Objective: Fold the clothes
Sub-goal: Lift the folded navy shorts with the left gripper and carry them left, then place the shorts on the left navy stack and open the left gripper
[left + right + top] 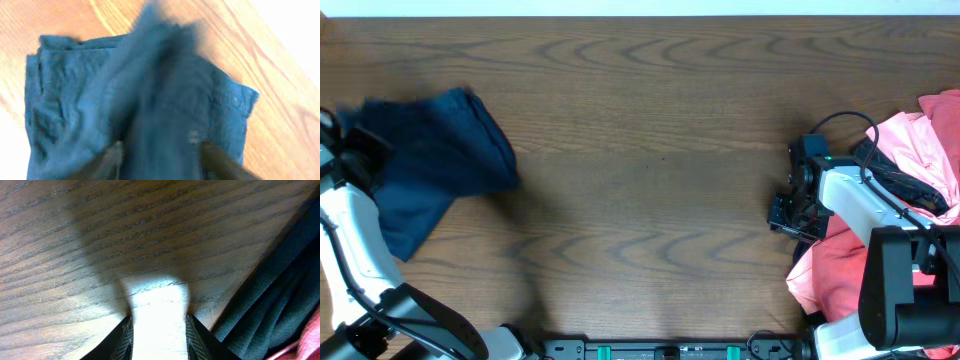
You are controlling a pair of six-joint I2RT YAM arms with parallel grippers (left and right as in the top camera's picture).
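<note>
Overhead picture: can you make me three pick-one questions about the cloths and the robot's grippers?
1. Where is the crumpled pink cloth? A left edge B middle C right edge
2. What colour is the rumpled cloth by the left arm? A dark blue B yellow C white
3. What does the right gripper hold? A pink cloth B nothing C blue cloth
Answers: C, it lies at the wooden table's right edge; A, it is dark blue; B, only bare wood shows between its fingers.

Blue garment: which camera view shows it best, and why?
Overhead: nearly the whole blue garment is in frame, at the left of the table. Left wrist shows it close but blurred, edges cropped. Right wrist misses it.
</note>
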